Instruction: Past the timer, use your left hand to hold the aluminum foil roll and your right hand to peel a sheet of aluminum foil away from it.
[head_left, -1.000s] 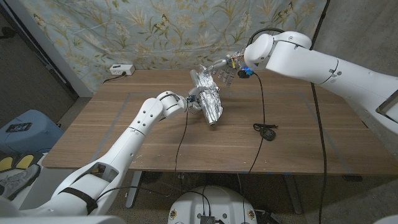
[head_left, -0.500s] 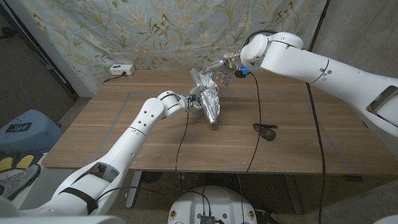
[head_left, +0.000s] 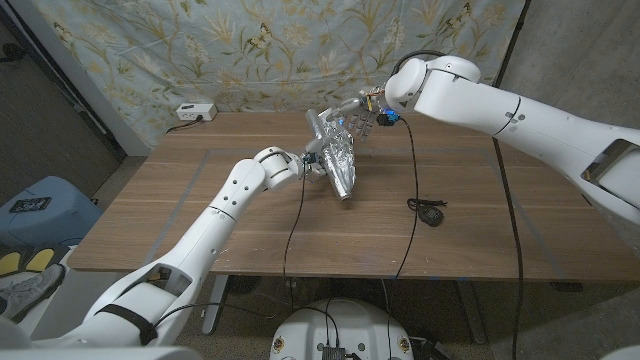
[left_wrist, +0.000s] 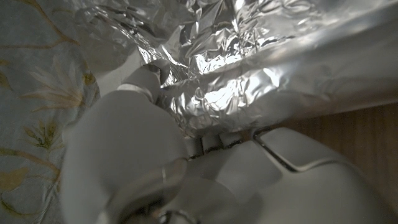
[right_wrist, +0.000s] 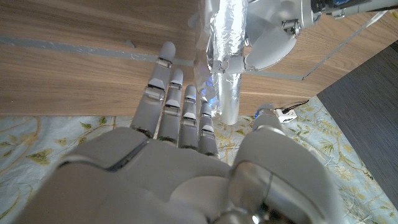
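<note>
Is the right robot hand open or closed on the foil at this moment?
Open. In the right wrist view the right robot hand has its fingers stretched straight and apart beside the foil roll, gripping nothing.

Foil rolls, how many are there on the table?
1. The aluminum foil roll is at the table's middle, gripped by the left hand, with the right hand just behind it. Nothing suggests another is hidden.
</note>
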